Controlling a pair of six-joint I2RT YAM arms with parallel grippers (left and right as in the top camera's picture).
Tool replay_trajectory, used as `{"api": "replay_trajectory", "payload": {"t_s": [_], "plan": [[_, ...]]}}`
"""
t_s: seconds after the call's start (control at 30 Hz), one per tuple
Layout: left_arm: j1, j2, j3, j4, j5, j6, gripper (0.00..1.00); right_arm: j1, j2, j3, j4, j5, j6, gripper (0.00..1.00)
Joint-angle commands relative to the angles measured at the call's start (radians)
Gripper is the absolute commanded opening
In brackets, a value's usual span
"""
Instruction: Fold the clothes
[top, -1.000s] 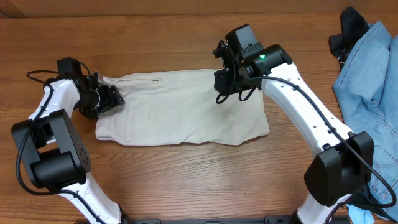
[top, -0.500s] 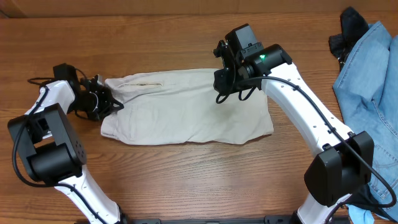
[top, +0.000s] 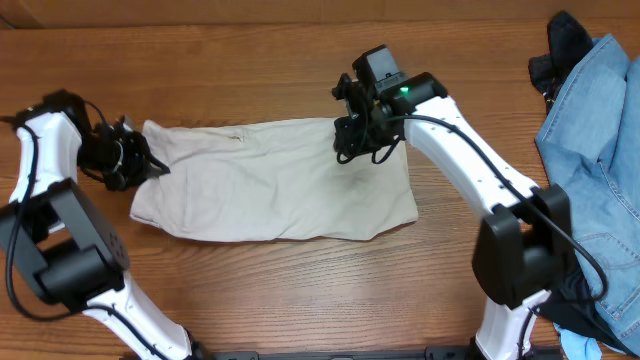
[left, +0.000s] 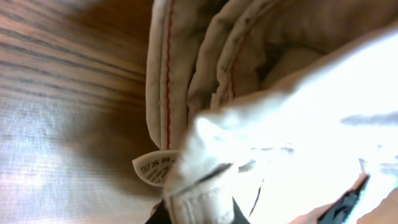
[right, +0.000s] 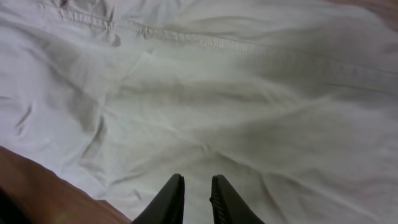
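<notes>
The pale beige clothes (top: 280, 185), a pair of trousers, lie flat and lengthwise across the middle of the wooden table. My left gripper (top: 140, 160) is shut on their left end. In the left wrist view a bunched edge of cloth (left: 199, 199) sits between the jaws, beside a small white label (left: 152, 168). My right gripper (top: 348, 150) hovers at the trousers' upper right edge. In the right wrist view its dark fingertips (right: 197, 186) stand a narrow gap apart over wrinkled cloth (right: 236, 93), with nothing seen pinched between them.
A light blue denim garment (top: 600, 130) and a black garment (top: 560, 50) lie piled at the table's right edge. Bare wood table (top: 300, 290) runs along the front. The right arm reaches in from the front right.
My left gripper closed on the trousers' left end and pulled it leftward; the whole garment slid left. The right gripper shifted slightly left and its jaws narrowed.
</notes>
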Motion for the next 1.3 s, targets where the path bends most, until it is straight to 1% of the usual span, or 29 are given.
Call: {"api": "replay_trajectory", "payload": {"t_s": [0.0,0.1,0.3,0.53,0.8,0.97,1.03,1.17,1.27], "plan": [[-0.016,-0.125,0.055,-0.018,0.073,0.023,0.05,0.03,0.042,-0.001,0.026,-0.119,-0.002,0.18],[-0.028,-0.193,0.055,-0.015,0.113,0.022,0.04,0.066,0.063,-0.001,0.054,-0.134,0.006,0.17],[-0.037,-0.284,0.055,-0.009,0.121,0.006,0.04,0.146,0.092,-0.001,0.114,-0.136,0.054,0.17],[-0.068,-0.288,0.055,-0.013,0.129,-0.005,0.04,0.235,0.128,-0.001,0.182,-0.13,0.076,0.17],[-0.102,-0.288,0.055,-0.016,0.136,-0.034,0.05,0.269,0.22,-0.001,0.284,-0.134,0.085,0.16],[-0.12,-0.288,0.055,-0.011,0.304,-0.039,0.05,0.289,0.263,-0.001,0.372,-0.196,0.087,0.16],[-0.121,-0.288,0.055,-0.013,0.34,-0.039,0.05,0.301,0.269,-0.001,0.423,-0.204,0.105,0.15],[-0.128,-0.288,0.055,-0.018,0.309,-0.038,0.06,0.329,0.27,0.0,0.525,-0.204,0.161,0.15],[-0.146,-0.288,0.055,-0.018,0.287,-0.039,0.06,0.348,0.27,0.0,0.56,-0.204,0.187,0.15]]}}
